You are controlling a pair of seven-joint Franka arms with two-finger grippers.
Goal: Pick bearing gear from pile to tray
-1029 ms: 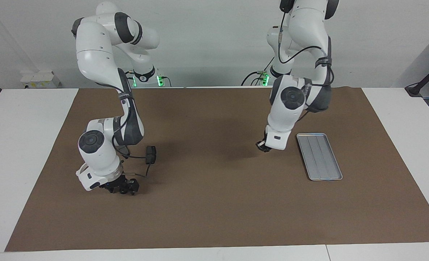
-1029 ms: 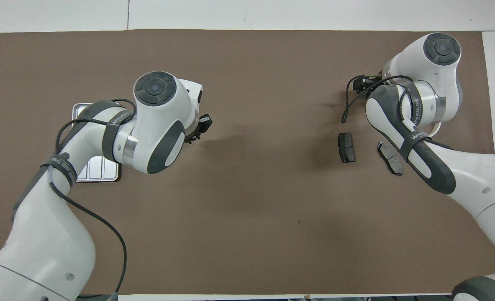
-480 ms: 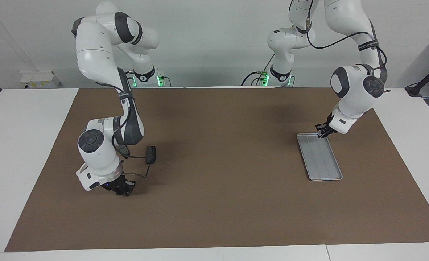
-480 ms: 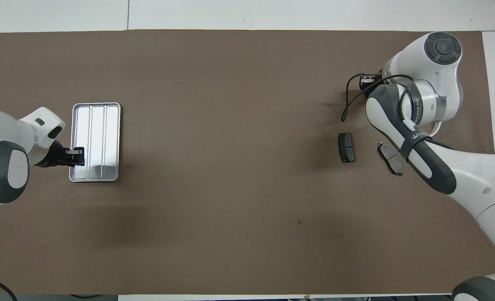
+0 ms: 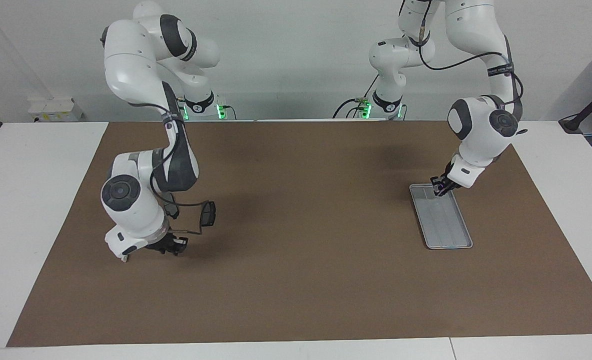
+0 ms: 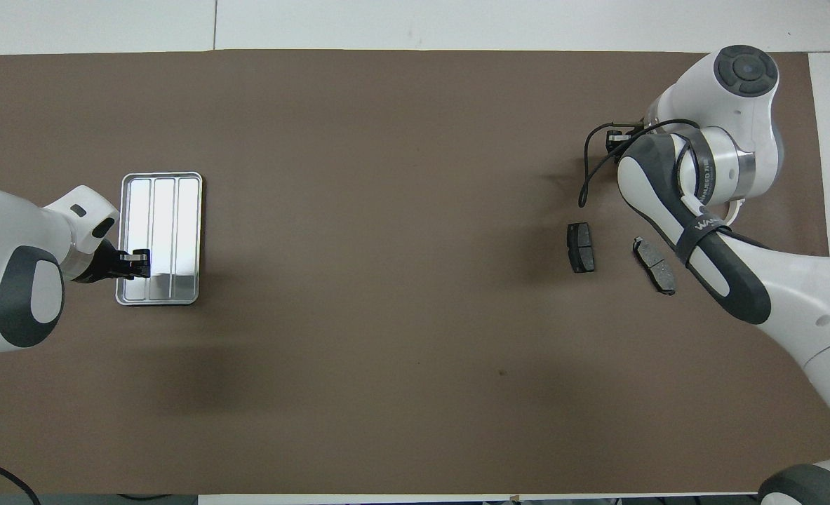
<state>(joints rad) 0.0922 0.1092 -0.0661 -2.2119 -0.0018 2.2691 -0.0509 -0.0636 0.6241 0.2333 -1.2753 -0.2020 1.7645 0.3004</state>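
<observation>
The silvery ribbed tray (image 5: 443,220) (image 6: 165,210) lies toward the left arm's end of the table. My left gripper (image 5: 440,187) (image 6: 137,261) is shut and hangs just over the end of the tray nearer the robots. The pile's two dark brake pads (image 6: 581,247) (image 6: 654,264) lie toward the right arm's end; one brake pad (image 5: 206,214) shows past the right arm. My right gripper (image 5: 173,245) (image 6: 614,137) is shut and hangs slightly above the mat, beside the pads. The bearing gear is hidden, and I cannot tell whether either gripper holds anything.
A brown mat (image 5: 301,280) covers most of the white table. A black cable (image 6: 586,175) loops from the right wrist over the mat near the pads. A white box (image 5: 53,109) sits at the table's edge by the wall.
The left arm swung from over the mat's middle to the tray's end and lowered slightly. The right gripper's fingers closed near the mat, then it rose a little.
</observation>
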